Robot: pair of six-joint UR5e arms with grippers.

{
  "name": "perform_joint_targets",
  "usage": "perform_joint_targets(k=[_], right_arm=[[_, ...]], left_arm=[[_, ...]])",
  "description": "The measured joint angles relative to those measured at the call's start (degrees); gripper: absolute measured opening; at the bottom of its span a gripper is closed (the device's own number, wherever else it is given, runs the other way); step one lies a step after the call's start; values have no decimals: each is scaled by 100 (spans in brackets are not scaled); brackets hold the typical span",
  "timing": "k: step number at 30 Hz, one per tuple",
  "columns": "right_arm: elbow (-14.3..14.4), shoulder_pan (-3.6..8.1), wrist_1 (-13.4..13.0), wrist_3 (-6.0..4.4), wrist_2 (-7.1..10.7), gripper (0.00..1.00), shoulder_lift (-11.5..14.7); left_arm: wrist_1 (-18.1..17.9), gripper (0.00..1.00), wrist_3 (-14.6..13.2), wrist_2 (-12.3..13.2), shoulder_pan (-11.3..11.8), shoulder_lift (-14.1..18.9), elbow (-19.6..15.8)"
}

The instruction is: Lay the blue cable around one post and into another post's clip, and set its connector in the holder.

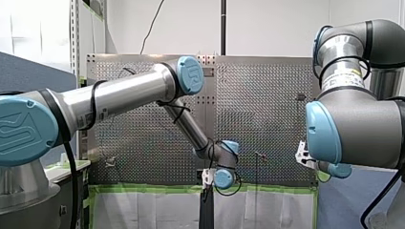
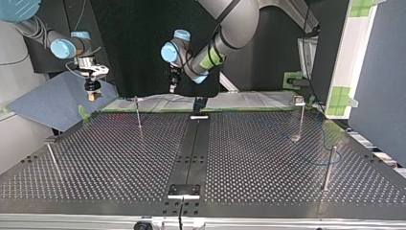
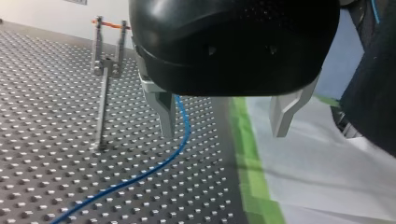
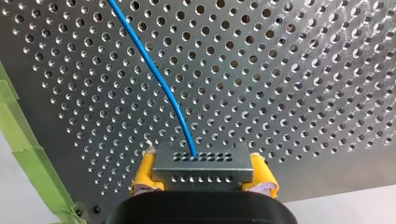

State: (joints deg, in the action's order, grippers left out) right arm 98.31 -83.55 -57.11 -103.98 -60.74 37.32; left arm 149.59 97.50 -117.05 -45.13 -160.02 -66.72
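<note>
Perforated table (image 4: 303,70); right hand (image 4: 203,183) clamps connector (image 4: 203,163), blue cable (image 4: 154,74) trailing.

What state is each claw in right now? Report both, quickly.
Left claw: open, holding nothing.
Right claw: closed on the connector.

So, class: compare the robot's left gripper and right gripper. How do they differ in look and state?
The left gripper has bare metal fingers; the right gripper has yellow pads. The left gripper is open and holds nothing, with the blue cable passing beside one finger; the right gripper is shut on the connector. Shared: two fingers each, on a black body.
</note>
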Motion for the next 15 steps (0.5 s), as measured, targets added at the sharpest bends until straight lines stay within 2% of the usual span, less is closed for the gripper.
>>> perform_joint_targets(k=[6,15], right_arm=[[0,-7,-2,0,-5,0,0],[0,-8,-3,-1,-9,0,0]], left_arm=[[115,100,46,36,-57,-218,297],[-140,100,27,178,-146,-250,588]])
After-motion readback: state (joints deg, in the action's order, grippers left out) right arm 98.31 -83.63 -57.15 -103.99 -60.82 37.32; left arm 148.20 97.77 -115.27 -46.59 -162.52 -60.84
